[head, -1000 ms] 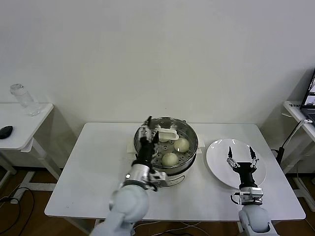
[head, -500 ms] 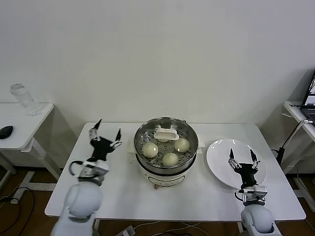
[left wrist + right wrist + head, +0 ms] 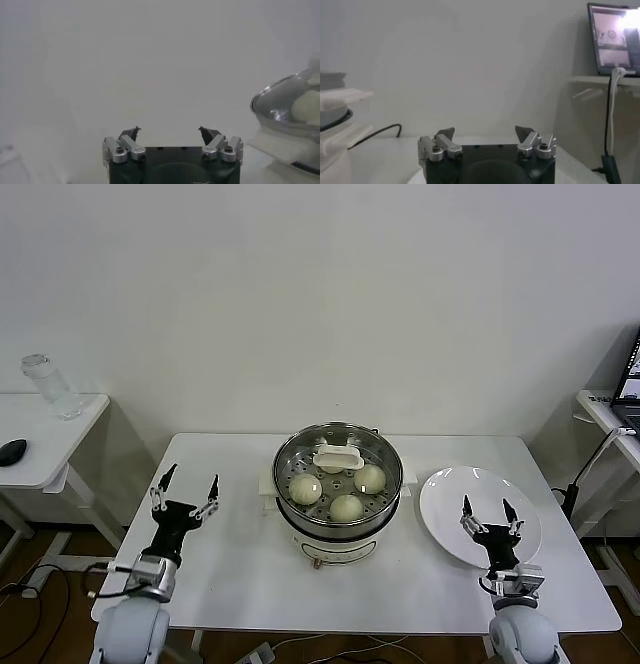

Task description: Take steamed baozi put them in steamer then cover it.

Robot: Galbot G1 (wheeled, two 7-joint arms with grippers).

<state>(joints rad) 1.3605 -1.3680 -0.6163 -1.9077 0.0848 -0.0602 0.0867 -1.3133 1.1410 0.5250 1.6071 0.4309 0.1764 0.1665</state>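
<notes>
Steamer: shiny polished steel wall, matt white plastic base. Cover: clear glossy glass, bright metal rim, white plastic handle. Baozi: smooth matt cream dough. Plate: glossy white. Bench: smooth matt white. Left gripper: black matt body, bare metal links.

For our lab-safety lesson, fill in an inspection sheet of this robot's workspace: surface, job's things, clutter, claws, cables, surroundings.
Surface: white table, bare on the robot's left side.
Job's things: steamer mid-table; cover sits on it; three baozi show clearly through the glass, a fourth is mostly hidden under the handle.
Clutter: white plate on the right, no buns on it.
Claws: left claw open, above the table's left part, holding nothing; right claw open, over the plate, holding nothing.
Cables: one cable hangs off the right side table.
Surroundings: left side table with a clear bottle and a dark object; a laptop on the right.
</notes>
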